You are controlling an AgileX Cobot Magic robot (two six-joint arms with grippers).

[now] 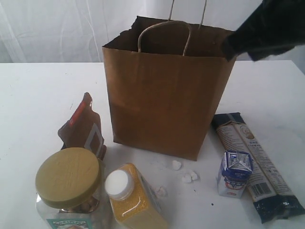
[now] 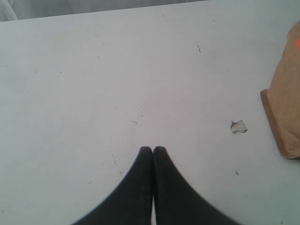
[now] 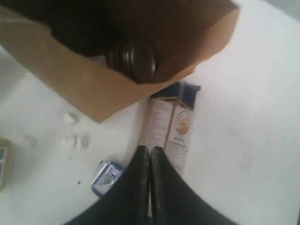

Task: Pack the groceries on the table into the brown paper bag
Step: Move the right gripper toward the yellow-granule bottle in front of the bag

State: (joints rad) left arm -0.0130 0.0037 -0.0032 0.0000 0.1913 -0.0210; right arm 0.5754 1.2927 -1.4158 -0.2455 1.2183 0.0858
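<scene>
Brown paper bag (image 1: 167, 95) stands upright mid-table (image 1: 38, 95), mouth open, both loop handles up.

Dark pull-tab can (image 3: 136, 60): inside the bag, round top visible through the mouth in the right wrist view, close against a bag wall.

Outside the bag, all on the tabletop:
- Brown-red pouch (image 1: 83, 126), left of the bag, near its lower corner, tilted.
- Clear jar with olive-gold lid (image 1: 69, 183), front left, just in front of the pouch.
- Yellow white-capped bottle (image 1: 133, 198), lying beside the jar on its right; touching or not, cannot tell.
- Small blue-white carton (image 1: 234, 172), upright, front right of the bag.
- Long dark-blue-and-cream packet (image 1: 259, 164), flat, just beside the carton, one end near the bag's right base.
- Small white crumbs (image 1: 177, 165) scattered in front of the bag.

Right gripper (image 3: 150, 149): jaws pressed together, nothing between them, held above the packet and carton beside the bag mouth. Its dark arm (image 1: 269, 28) shows over the bag's upper right rim in the exterior view.

Left gripper (image 2: 153, 149): jaws together, empty, over bare table; a pale chip (image 2: 238, 126) and the pouch's edge lie off to one side.
</scene>
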